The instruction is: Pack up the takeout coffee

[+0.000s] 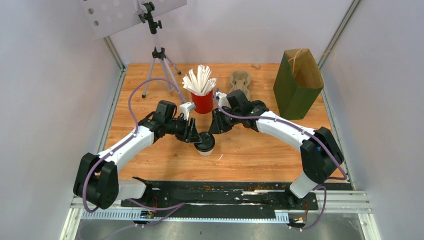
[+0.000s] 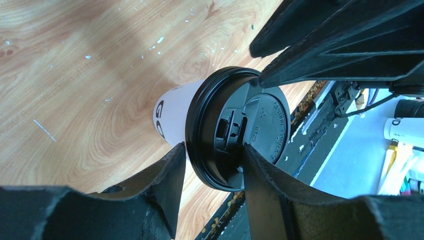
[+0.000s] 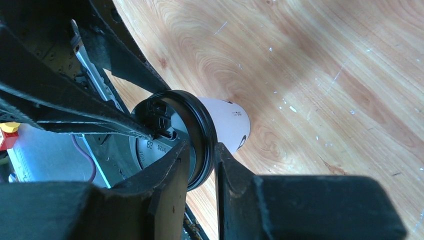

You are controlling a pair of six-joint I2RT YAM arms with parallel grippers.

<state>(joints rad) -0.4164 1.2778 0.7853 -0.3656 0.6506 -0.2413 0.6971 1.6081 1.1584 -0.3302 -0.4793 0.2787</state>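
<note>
- The coffee cup (image 1: 205, 145) stands upright mid-table, with its black lid (image 2: 250, 130) on.
- My left claw (image 2: 210, 150) straddles the lid's rim from the left and my right claw (image 3: 201, 147) from the right. I cannot tell whether either is clamped or loose.
- Farther back stand the red straw cup (image 1: 202, 101), the pulp tray (image 1: 240, 82) and, far right, the green bag (image 1: 295, 92).

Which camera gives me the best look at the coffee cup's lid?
Left wrist: the lid sits mid-frame, with its top face, sip tab and raised lettering clear. Right wrist shows it mostly edge-on, partly behind fingers. Top view shows only a small dark disc.
</note>
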